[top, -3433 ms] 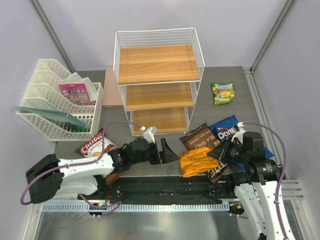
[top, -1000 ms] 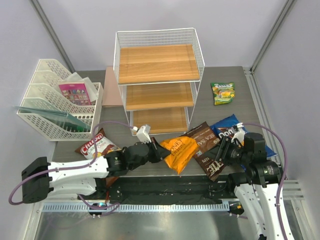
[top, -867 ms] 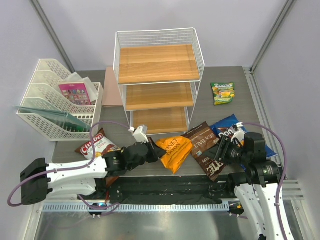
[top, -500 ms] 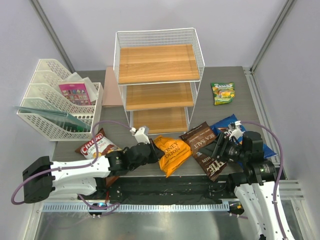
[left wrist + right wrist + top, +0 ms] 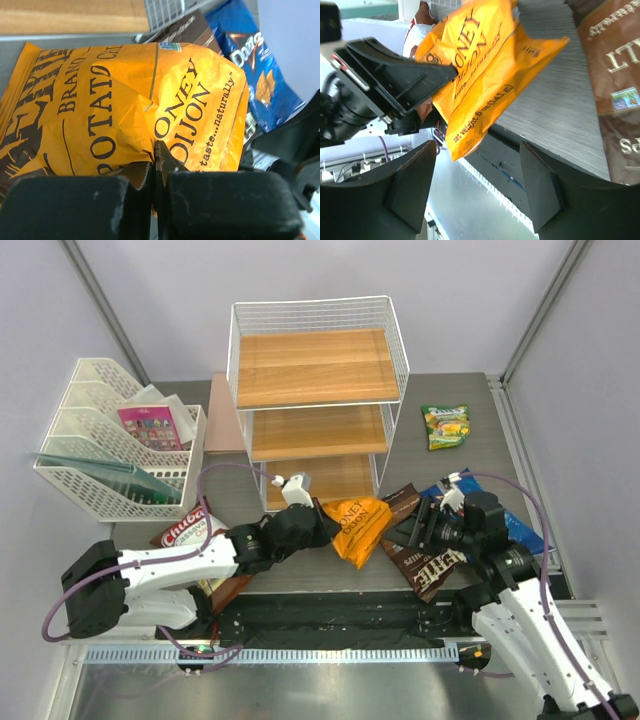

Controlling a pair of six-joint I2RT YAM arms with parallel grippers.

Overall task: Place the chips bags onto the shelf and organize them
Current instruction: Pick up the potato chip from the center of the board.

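**A:** One bag is on the move. The orange Honey Dijon bag (image 5: pixel 360 525) hangs just in front of the shelf (image 5: pixel 320 430), nearer its bottom board than a second ago.

**B:** Who has it?

**A:** The left gripper (image 5: pixel 322 530) has it. Its wrist view shows the foil edge pinched between jaws pressed together. The right gripper (image 5: pixel 415 530) has spread wide over the last second and grips nothing. It has also slid in over the dark brown Sea Salt bag (image 5: pixel 432 565).

**B:** Meaning what for the job?

**A:** I judge the first placement is under way. All three boards are bare, so no bag is shelved yet.

**B:** How much room is there?

**A:** It is tight on the right. The orange bag's far edge is just beside the right gripper's fingers, and the rack's front right post stands close behind it. The bottom opening is low, and a puffy bag could catch the board above.

There is more bare tabletop to the left, between this bag and the brown-white bag (image 5: pixel 185 530). The blue Doritos bag (image 5: pixel 525 535) and the small green bag (image 5: pixel 446 426) lie well apart from the path.
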